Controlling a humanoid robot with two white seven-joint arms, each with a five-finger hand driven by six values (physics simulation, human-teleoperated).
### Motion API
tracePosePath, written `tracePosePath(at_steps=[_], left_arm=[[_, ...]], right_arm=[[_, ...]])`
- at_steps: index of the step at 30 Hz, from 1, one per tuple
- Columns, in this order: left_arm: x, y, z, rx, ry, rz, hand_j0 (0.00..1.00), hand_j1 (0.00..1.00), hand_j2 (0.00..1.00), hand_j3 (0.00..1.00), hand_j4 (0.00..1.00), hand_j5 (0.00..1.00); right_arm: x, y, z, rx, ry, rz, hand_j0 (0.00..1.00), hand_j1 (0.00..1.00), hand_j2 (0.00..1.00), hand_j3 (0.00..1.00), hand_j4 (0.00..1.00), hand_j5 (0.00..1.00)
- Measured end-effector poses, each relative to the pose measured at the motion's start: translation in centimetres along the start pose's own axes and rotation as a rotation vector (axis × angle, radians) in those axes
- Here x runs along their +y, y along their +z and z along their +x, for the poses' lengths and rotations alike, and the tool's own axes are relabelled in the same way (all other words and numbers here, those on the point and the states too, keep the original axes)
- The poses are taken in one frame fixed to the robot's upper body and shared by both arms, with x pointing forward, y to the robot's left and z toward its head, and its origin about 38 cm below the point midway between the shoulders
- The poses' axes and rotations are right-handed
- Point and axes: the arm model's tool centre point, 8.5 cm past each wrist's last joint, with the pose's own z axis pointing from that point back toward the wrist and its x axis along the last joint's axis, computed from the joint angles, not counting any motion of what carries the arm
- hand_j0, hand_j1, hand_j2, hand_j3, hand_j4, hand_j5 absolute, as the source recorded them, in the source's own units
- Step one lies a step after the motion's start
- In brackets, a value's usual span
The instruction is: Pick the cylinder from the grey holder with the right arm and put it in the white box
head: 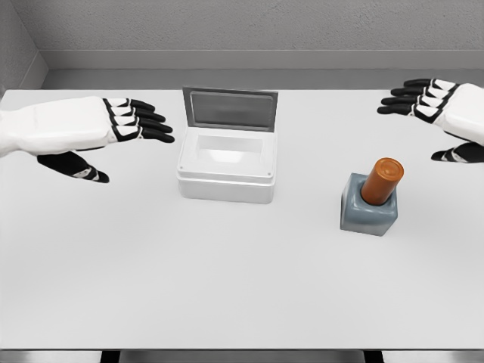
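An orange-brown cylinder [382,180] stands tilted in a grey block holder [367,212] on the right side of the white table. A white box [226,162] with its grey lid raised at the back sits mid-table, its inside bare. My right hand [423,100] hovers above and behind the holder at the right edge, fingers spread, holding nothing. On the far left, my left hand [132,125] floats with fingers extended toward the box, also holding nothing.
The white table [227,287] fills the view, ending at a grey wall behind and at a front edge along the bottom of the picture.
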Motion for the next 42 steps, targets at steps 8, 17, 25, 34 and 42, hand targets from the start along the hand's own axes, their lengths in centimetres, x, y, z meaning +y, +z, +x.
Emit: tracePosePath(at_steps=[8,17,25,34,42], left_arm=[[0.6,1.2,-0.2,0.038,-0.03,-0.025,1.0,1.0,1.0,1.0,1.0,1.0],[0.6,1.9,-0.4,0.07,-0.054,-0.055,1.0,1.0,1.0,1.0,1.0,1.0],[-0.7,1.9,-0.6,0.084,-0.051,-0.087,1.0,1.0,1.0,1.0,1.0,1.0],[0.6,2.2,-0.6,0.094,-0.078,-0.059,1.0,1.0,1.0,1.0,1.0,1.0],[1.3,2.4,-0.6,0.099,-0.093,-0.045,1.0,1.0,1.0,1.0,1.0,1.0]], right_arm=[[-3.6,-0.4,-0.4,0.005,0.116,0.124,1.0,1.0,1.0,1.0,1.0,1.0],[-2.1,-1.1,-0.2,0.005,0.192,0.423,0.99,0.99,0.99,0.99,0.99,0.99],[0.5,-4.9,0.6,-0.047,0.277,0.464,0.99,0.99,0.99,0.99,0.99,0.99],[3.3,-6.5,1.5,-0.091,0.289,0.52,0.99,0.99,0.99,0.99,0.99,0.99],[3.9,-6.8,1.7,-0.104,0.283,0.529,0.85,0.85,0.85,0.85,0.85,0.85]])
